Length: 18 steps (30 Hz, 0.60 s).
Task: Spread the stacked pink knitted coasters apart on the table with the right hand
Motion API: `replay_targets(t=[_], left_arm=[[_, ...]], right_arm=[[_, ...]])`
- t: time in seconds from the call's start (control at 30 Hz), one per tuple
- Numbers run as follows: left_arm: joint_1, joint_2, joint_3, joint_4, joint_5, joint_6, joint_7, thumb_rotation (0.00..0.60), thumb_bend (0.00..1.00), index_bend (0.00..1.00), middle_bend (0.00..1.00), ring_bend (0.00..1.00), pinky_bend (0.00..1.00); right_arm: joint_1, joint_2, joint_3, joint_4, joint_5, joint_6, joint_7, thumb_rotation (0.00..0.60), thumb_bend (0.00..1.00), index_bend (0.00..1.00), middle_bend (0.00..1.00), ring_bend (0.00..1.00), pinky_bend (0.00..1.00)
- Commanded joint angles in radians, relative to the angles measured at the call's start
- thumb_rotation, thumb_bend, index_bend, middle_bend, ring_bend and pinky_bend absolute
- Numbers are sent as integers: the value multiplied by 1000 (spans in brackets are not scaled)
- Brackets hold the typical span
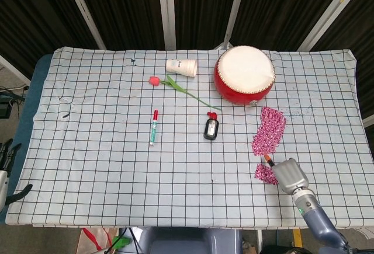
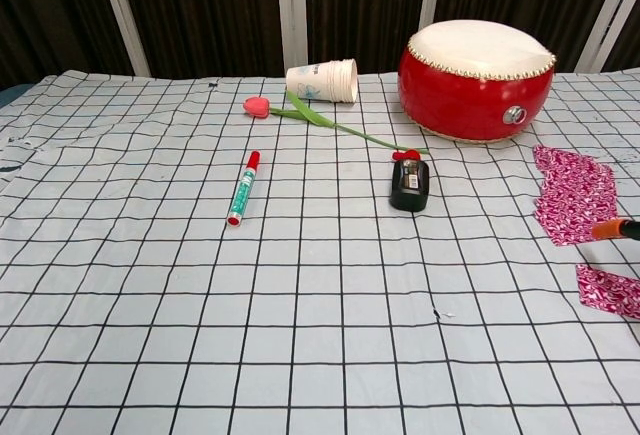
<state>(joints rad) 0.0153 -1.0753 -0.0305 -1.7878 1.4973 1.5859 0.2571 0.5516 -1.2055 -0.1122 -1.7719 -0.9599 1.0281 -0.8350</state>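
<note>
A: Where are the coasters?

B: Right of the table's middle. The stack (image 1: 269,130) lies below the drum (image 1: 244,75); one coaster (image 1: 265,174) sits apart, nearer the front, touching or just beside the right hand (image 1: 287,175).

A: And the fingers?

B: One orange-tipped finger (image 2: 612,229) points between coaster and stack. Whether the others are curled or spread, I cannot tell. The left hand (image 1: 7,162), off the table's left, has its fingers apart, holding nothing.

A: Risks?

B: Pressing several layers might drag the stack whole. The loose knit could snag a fingertip and lift. The cloth (image 1: 105,166) may bunch.
</note>
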Motion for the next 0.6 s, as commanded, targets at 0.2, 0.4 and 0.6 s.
replay_targets(t=[0.2, 0.4, 0.6], left_arm=[[1, -2, -3, 0, -6, 1, 6, 600, 247, 112, 0, 0, 20], [-2, -4, -4, 1, -12, -5, 11, 600, 247, 112, 0, 0, 19], [-3, -6, -6, 1, -18, -7, 18, 600, 247, 112, 0, 0, 20]], right_arm=[[51, -38, 34, 70, 111, -56, -32, 600, 575, 89, 664, 722, 455], [75, -54, 40, 95, 157, -77, -45, 600, 575, 89, 664, 723, 455], [99, -75, 45, 124, 199, -93, -55, 600, 576, 89, 665, 723, 455]])
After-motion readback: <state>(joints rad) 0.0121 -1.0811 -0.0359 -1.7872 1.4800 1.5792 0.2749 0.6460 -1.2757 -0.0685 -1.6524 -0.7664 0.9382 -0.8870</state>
